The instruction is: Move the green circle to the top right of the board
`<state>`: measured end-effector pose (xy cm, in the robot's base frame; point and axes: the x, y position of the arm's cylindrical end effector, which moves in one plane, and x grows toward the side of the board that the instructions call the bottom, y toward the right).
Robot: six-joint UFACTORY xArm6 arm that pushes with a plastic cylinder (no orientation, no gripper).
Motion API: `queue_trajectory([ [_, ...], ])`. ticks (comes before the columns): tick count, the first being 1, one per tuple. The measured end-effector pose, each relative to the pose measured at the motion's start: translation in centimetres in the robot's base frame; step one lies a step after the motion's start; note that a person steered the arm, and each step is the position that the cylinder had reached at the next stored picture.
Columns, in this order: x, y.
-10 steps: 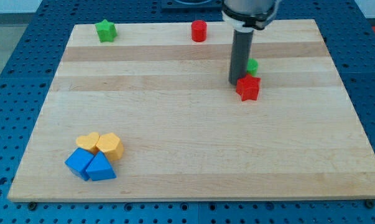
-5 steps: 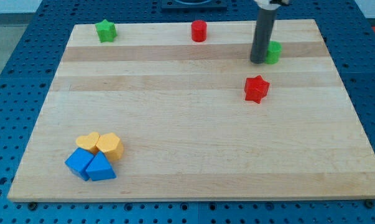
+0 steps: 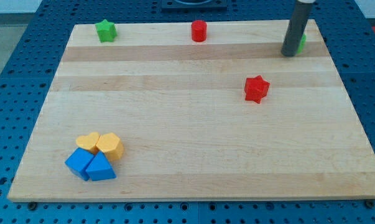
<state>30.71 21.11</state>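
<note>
The green circle [image 3: 302, 43] lies near the board's top right corner, mostly hidden behind my dark rod; only a green sliver shows on the rod's right side. My tip [image 3: 289, 54] rests on the board, touching the circle's left lower side. The red star [image 3: 256, 88] lies below and to the left of my tip, apart from it.
A red cylinder [image 3: 199, 30] sits at the top middle and a green star [image 3: 105, 30] at the top left. At the bottom left a yellow heart [image 3: 87, 142], a yellow hexagon [image 3: 111, 146], a blue cube [image 3: 79, 163] and a blue triangle [image 3: 101, 168] cluster together.
My tip has moved up and to the right, pushing the green circle away from the red star toward the top right corner. The red star shifted slightly and now stands still.
</note>
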Motion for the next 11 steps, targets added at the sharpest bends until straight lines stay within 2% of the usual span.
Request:
queue_trajectory([
  [2, 0.0, 2.9],
  [3, -0.3, 3.1],
  [5, -3.9, 2.8],
  [7, -3.9, 2.7],
  [9, 3.4, 1.5],
  [11, 10.8, -4.2],
])
